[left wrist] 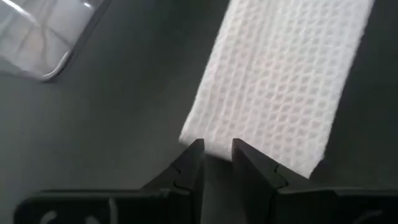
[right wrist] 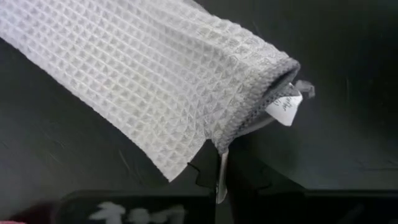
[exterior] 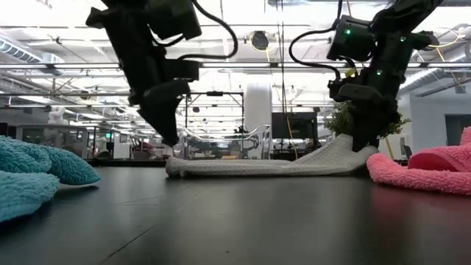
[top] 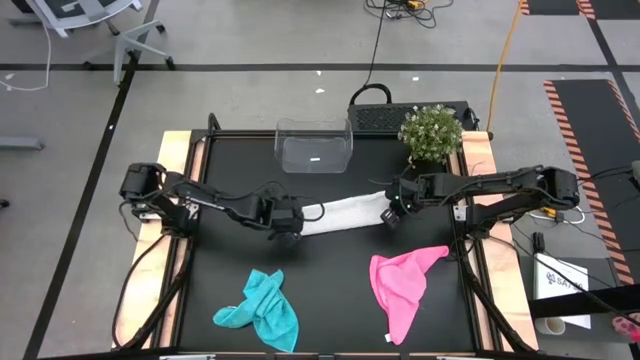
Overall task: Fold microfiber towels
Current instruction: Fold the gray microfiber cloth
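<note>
The light grey-white microfiber towel (top: pixel 340 213) lies mid-table as a long narrow folded strip, running left to right. My right gripper (right wrist: pixel 219 168) is shut on its right end, where a grey hem and a small tag (right wrist: pixel 286 106) show. My left gripper (left wrist: pixel 217 149) hovers just above the strip's left end (exterior: pixel 175 165), which rests on the table; its fingers are slightly apart and clear of the cloth. The teal towel (top: pixel 260 310) lies crumpled near the front left. The pink towel (top: pixel 405 285) lies near the front right. My right gripper pinches the grey hemmed edge (right wrist: pixel 222 144) at the towel's right end between its two shut fingers, slanting down from above. That end is raised off the table (exterior: pixel 346 151). The strip slopes down from it, and its left part lies flat on the table.
A clear plastic bin (top: pixel 313 145) stands at the table's far middle, with a potted plant (top: pixel 430 135) at the far right. Bare black tabletop (top: pixel 330 290) lies between the teal and pink towels.
</note>
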Motion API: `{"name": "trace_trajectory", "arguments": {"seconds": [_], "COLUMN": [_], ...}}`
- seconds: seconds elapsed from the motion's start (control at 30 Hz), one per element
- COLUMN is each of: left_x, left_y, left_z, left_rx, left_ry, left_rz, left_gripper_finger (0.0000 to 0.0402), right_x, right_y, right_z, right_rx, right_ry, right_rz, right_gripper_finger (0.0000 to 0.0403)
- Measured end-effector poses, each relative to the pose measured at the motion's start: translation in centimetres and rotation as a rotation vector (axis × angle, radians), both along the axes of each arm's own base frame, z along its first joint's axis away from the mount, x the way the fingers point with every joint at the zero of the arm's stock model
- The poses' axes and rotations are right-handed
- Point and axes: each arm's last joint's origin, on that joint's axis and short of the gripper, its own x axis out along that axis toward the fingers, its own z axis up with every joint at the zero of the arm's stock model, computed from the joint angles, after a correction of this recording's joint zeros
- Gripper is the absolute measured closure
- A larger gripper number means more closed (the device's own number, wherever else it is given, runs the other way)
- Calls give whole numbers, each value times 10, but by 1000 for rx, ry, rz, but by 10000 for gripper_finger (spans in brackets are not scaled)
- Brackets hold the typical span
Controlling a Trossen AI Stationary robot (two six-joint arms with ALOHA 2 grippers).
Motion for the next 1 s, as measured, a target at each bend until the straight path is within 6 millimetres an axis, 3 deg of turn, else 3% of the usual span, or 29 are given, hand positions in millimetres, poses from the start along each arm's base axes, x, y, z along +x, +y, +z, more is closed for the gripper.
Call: {"name": "trace_trajectory", "arguments": {"seconds": [0.23,0.57,0.8,1.0], "left_x": [-4,-20,-44,-58], "left_y": [0,3,5,3], "left_z": [1,24,38,50], "left_rx": [-28,-81,-69,-75], "left_ry": [0,-2,79,84], "left_rz": [87,97,155,185], "left_gripper_finger": [320,396,398,399], "right_x": [8,36,76,128], "right_y": [-1,-2,0,3], "right_z": [12,56,62,60], "right_rx": [6,-18,-7,43], "right_ry": [-50,-178,-167,-213], "right_rz": [-22,9,88,201], "right_gripper_finger": [397,401,402,402]}}
